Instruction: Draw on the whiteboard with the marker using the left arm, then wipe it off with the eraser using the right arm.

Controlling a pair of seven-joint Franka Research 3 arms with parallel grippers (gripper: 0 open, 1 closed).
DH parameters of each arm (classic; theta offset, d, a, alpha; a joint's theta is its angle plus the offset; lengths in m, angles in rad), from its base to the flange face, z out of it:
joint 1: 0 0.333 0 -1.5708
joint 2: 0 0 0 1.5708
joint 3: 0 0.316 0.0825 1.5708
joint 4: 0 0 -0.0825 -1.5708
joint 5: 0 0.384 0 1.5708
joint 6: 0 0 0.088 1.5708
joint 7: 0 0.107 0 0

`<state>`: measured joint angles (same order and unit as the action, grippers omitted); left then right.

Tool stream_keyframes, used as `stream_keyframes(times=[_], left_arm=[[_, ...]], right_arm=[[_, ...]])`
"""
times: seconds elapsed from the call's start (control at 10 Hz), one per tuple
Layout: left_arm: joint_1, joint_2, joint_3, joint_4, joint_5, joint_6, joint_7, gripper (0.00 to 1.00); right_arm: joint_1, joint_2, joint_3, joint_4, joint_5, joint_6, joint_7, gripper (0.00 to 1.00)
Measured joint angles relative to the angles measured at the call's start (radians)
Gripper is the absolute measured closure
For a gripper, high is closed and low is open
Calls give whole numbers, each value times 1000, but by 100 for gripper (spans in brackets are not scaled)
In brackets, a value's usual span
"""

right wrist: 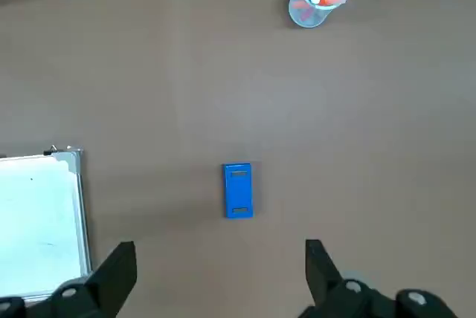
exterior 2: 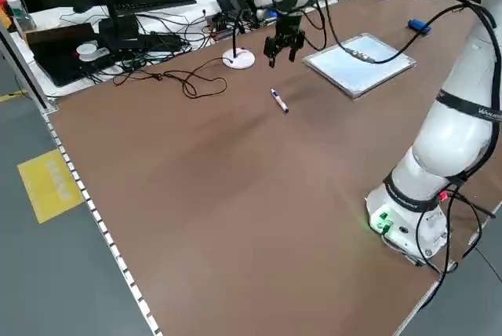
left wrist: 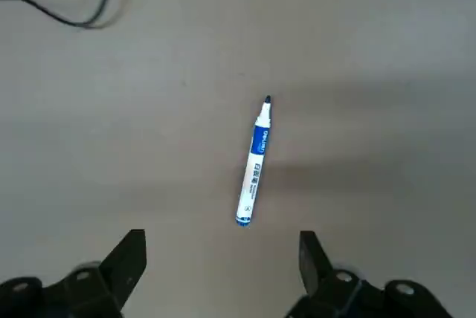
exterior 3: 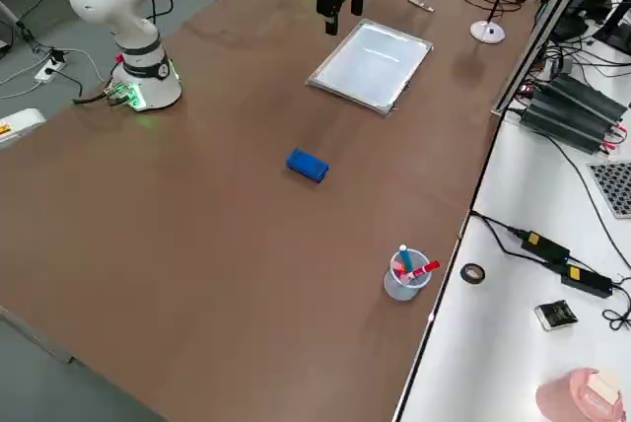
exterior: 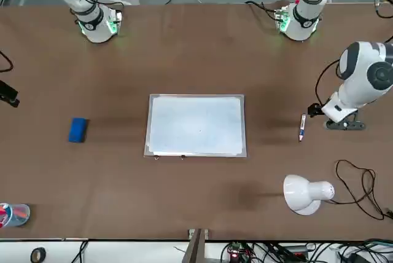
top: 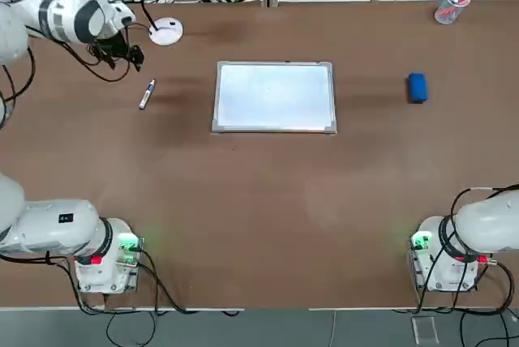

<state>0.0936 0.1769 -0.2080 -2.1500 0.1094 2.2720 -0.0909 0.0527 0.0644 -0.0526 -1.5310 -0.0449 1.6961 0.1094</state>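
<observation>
A: Marker (top: pixel 147 95)?
B: Flat on the surface (top: pixel 243 201), left of the whiteboard (top: pixel 275 97). Long axis mostly near-far, slightly slanted; dark blue tip points far, a bit right.
A: Left pincer (left wrist: pixel 223 236)?
B: Above the surface, just left of the marker. Wide, nothing held.
A: Whiteboard?
B: Lying flat between marker and eraser (top: pixel 418 87), long side left-right.
A: Eraser?
B: Blue block right of the whiteboard, long axis near-far.
A: Right pincer (right wrist: pixel 221 247)?
B: Over the surface's right side, roughly above the eraser. Also wide, holding nothing.
A: Farther out?
B: White lamp (top: pixel 166 32) on the far side, slightly right of the marker. Cup (top: pixel 452 8) with pens at far right, beyond the eraser.
</observation>
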Motion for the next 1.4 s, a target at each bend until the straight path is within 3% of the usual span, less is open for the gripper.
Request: stream_keyframes(times=[0.4,0.6,0.9,1.4], left_arm=[[-2,34,-2,-100,11,153,5,13],[-1,63,-1,-139,63,239,14,16],[6,114,0,-147,135,289,14,22],[38,165,0,-150,146,340,24,33]], right_arm=[[0,-1,0,1,0,0,5,0],[0,-2,0,3,0,1,8,0],[0,-3,0,3,0,7,21,0],[0,-3,-1,3,0,8,24,0]])
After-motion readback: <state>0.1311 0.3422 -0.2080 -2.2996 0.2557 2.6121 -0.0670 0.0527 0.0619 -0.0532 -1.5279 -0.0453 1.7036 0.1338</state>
